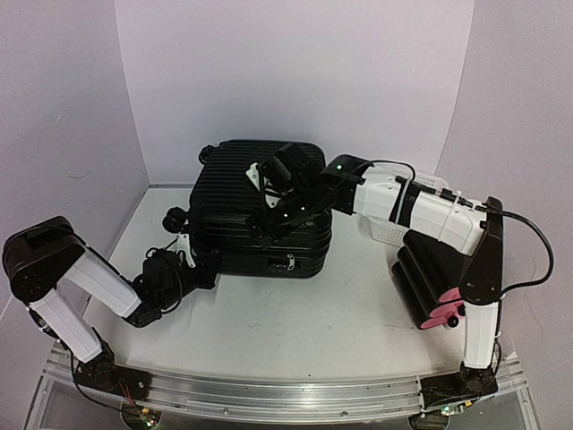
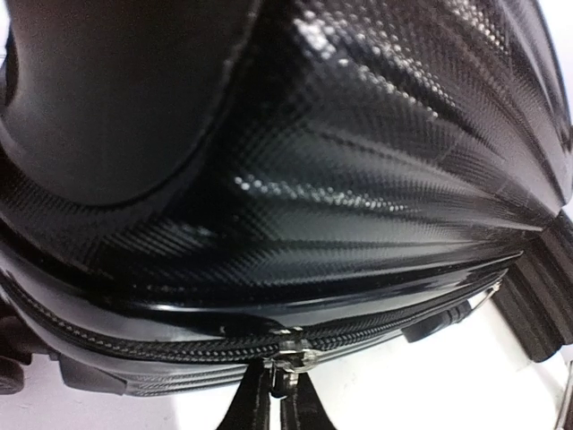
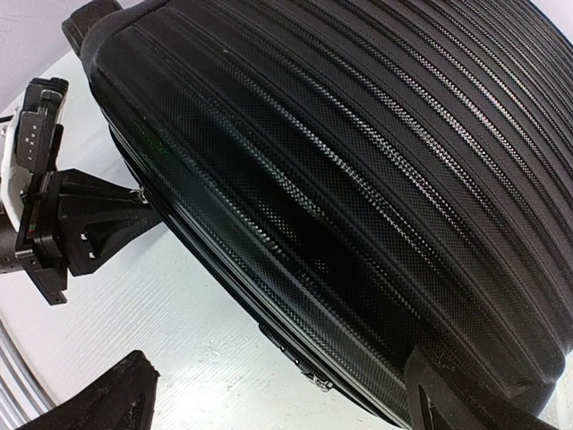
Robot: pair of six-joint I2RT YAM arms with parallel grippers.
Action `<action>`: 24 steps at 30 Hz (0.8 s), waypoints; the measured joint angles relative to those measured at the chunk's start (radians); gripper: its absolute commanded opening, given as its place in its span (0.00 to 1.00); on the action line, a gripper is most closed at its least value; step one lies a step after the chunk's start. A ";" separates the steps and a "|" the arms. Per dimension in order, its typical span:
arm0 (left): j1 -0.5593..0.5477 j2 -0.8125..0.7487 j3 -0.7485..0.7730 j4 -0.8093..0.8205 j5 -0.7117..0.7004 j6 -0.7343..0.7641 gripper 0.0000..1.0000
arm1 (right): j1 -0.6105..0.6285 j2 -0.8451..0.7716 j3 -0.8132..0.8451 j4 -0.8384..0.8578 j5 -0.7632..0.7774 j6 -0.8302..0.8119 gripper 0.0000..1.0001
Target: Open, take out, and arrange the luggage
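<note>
Lower left of top view: left fingers [image 2: 246, 414] pressed together, pinching zipper pull [image 2: 292, 356] at near-left corner of luggage [image 1: 228, 193]. Luggage closed, flat, mid-bench [image 1: 295, 322], ribs and long axis apparently left-right. Zipper seam runs rightward from pull. Right fingers [image 3: 98, 399] spread wide over top shell, holding nothing. Left arm nearer zipper.

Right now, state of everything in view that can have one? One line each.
luggage: closed, lying flat on the table, zip shut where visible
zipper pull: at the seam, pinched by the left claw
left claw: shut on the zipper pull
right claw: open, over the luggage's ribbed top, holding nothing
drawer box: drawers look pushed in, pink fronts toward the near edge
</note>
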 measured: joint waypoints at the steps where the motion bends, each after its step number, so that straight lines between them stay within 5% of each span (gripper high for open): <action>1: 0.000 -0.010 0.002 -0.018 -0.005 0.006 0.02 | 0.000 0.000 0.000 0.000 0.002 0.001 0.98; 15: 0.018 -0.217 0.040 -0.400 -0.188 0.056 0.00 | -0.014 0.004 -0.010 0.012 0.064 0.084 0.98; 24: 0.266 -0.291 0.064 -0.543 -0.014 0.061 0.00 | -0.034 -0.013 -0.061 0.098 0.044 0.138 0.98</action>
